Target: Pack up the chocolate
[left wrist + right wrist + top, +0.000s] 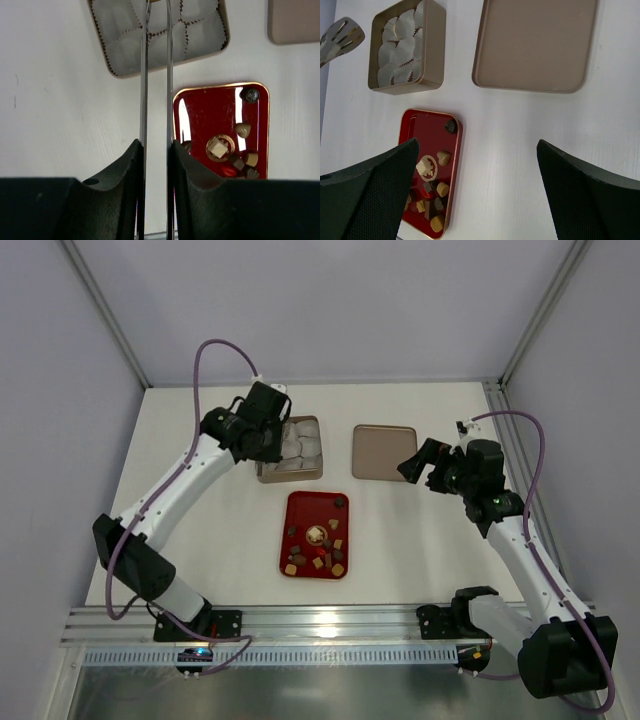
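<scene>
On red tray (305, 510): chocolate (320, 560), apart from left jaws pinching tongs (145, 75) | right jaws spread

White matte table (420, 540), pale lilac-grey walls (320, 310) at 9, 12 and 3 o'clock, aluminium rail (330, 618) at 6 o'clock

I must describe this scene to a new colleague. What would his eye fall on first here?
First the red tray in the middle of the table, strewn with small brown chocolates. Behind it stands a golden tin lined with white paper cups, its lid lying to its right. The left gripper holds metal tongs over the tin; the right gripper hangs open.
</scene>
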Robot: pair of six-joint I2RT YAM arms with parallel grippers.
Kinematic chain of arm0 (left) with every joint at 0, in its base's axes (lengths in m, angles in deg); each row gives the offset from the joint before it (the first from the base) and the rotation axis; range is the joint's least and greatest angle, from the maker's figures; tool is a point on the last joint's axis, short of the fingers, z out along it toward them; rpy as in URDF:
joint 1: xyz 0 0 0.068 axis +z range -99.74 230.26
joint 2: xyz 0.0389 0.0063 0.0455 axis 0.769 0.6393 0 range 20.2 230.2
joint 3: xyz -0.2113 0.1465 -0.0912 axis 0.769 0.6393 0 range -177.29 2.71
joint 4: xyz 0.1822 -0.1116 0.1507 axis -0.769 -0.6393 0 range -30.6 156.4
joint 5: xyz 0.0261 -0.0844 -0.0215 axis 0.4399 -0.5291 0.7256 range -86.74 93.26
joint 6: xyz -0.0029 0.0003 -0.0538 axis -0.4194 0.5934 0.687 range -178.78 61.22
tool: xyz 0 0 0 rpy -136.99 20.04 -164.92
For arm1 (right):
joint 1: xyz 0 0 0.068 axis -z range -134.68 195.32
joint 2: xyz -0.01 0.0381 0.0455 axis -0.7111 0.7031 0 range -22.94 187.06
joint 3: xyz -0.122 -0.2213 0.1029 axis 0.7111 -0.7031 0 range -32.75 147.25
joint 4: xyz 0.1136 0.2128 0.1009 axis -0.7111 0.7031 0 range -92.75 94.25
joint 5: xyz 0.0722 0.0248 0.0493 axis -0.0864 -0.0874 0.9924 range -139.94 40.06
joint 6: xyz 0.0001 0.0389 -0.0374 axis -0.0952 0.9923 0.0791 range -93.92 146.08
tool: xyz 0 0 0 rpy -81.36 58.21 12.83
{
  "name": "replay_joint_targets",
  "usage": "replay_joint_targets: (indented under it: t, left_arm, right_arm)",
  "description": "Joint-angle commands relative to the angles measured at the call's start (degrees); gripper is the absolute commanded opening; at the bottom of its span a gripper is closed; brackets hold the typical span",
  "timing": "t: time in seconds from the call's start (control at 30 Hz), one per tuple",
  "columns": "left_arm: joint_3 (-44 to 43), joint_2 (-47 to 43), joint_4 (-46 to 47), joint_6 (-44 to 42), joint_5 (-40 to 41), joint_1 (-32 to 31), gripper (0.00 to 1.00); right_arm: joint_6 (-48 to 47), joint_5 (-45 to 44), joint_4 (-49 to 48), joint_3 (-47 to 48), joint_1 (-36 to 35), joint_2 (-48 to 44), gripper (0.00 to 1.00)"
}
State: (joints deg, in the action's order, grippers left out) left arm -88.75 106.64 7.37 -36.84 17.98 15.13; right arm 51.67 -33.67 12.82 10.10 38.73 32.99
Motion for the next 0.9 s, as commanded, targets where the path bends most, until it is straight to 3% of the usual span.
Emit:
replay_joint_targets:
  t: [0.0,0.3,0.57,0.87]
  left_arm:
    - [-4.7,5.0,6.3,-2.2,-0.7,2.3,0.20]
    - [-12.0,18.5,8.4,-4.0,1.1,5.7,0.20]
    - [-13.3,22.3,9.5,-4.6,0.3,6.5,0.21]
    - [-11.6,23.3,10.2,-5.1,0.0,6.7,0.32]
  right_arm:
    - [-0.4,0.8,-1.2,0.7,-0.3,0.2,1.00]
    - [-0.4,1.0,-1.2,0.5,-0.3,-0.1,1.00]
    - [-0.4,0.9,-1.2,0.6,-0.4,0.2,1.00]
    - [-0.4,1.0,-1.2,0.5,-0.3,0.5,1.00]
